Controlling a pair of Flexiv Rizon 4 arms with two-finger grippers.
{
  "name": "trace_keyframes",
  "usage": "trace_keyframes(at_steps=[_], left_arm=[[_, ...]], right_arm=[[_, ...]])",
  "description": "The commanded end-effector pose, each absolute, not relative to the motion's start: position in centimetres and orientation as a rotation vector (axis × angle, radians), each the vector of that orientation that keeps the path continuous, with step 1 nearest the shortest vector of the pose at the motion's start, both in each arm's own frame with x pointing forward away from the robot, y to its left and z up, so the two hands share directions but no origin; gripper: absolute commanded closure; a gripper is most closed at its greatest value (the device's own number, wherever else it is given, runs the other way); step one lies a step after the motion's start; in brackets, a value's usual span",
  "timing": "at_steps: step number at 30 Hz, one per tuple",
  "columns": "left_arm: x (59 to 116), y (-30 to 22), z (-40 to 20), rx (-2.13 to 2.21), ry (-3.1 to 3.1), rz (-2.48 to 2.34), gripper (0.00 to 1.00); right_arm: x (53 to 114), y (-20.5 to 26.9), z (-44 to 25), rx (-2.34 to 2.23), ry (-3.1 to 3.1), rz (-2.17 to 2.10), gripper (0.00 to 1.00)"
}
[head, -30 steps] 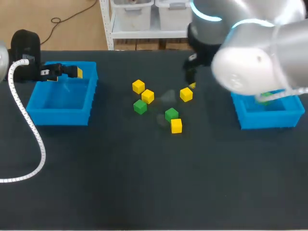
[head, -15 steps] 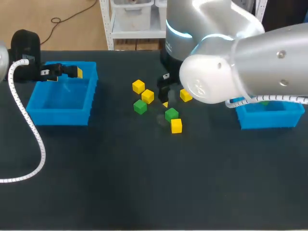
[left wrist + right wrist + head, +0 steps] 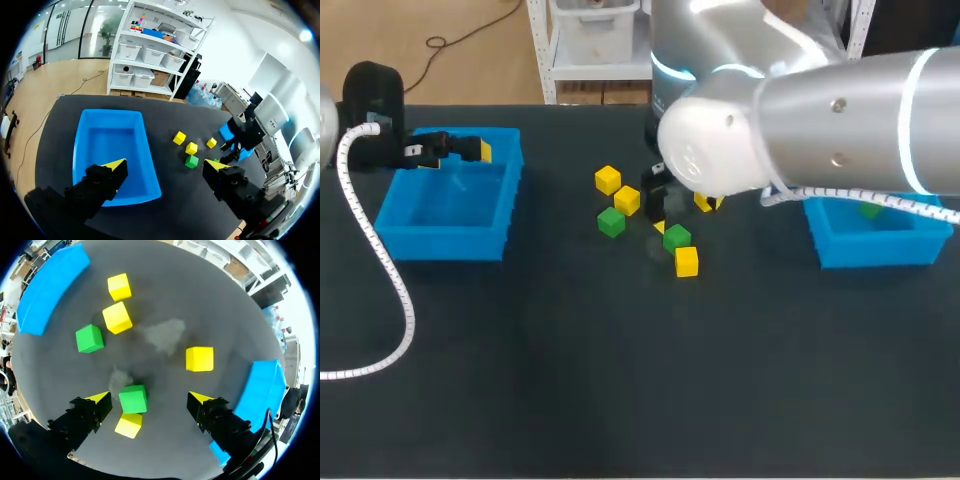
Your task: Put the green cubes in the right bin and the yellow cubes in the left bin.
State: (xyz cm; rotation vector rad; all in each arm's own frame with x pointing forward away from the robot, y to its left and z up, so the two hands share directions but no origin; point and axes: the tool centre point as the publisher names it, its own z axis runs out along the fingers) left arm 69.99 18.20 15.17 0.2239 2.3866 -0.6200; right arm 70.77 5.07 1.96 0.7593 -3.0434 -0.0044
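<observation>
Several yellow and green cubes lie mid-table. My right gripper [image 3: 659,212] hangs open above the cluster. In the right wrist view a green cube [image 3: 133,398] sits on the table between the spread fingers of the right gripper [image 3: 148,398], untouched. A yellow cube [image 3: 128,425] lies just beside it and another yellow cube [image 3: 199,359] ahead. Further ahead are a second green cube [image 3: 89,338] and two yellow cubes [image 3: 117,317]. My left gripper [image 3: 470,150] is open over the far rim of the left bin [image 3: 395,225]. The right bin [image 3: 835,250] holds a green cube [image 3: 870,211].
In the left wrist view the left bin [image 3: 150,170] looks empty below the left gripper [image 3: 165,165]. My right arm's bulky body [image 3: 800,120] hides part of the table between the cluster and the right bin. The near half of the table is bare black surface.
My right arm swung left from beside the right bin to over the cube cluster, ending above a green cube. The left arm stayed put and no cube moved.
</observation>
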Motion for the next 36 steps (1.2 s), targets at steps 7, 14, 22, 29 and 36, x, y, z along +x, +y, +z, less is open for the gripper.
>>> trace_keyframes(at_steps=[7,14,22,29,36], left_arm=[[70.0,18.4,15.0,0.230,2.377,-0.633,0.00],[70.0,18.4,15.0,0.230,2.377,-0.633,0.00],[70.0,18.4,15.0,0.230,2.377,-0.633,0.00],[70.0,18.4,15.0,0.230,2.377,-0.633,0.00],[70.0,18.4,15.0,0.230,2.377,-0.633,0.00]], right_arm=[[69.2,5.1,0.2,0.769,-2.964,-0.001,0.00],[69.7,5.2,-0.4,0.796,-2.953,0.025,0.00],[69.6,5.1,-0.7,0.778,-2.949,-0.004,0.73],[69.7,5.1,-0.8,0.765,-2.951,-0.025,1.00],[69.8,5.1,-0.8,0.767,-2.951,-0.041,1.00]])
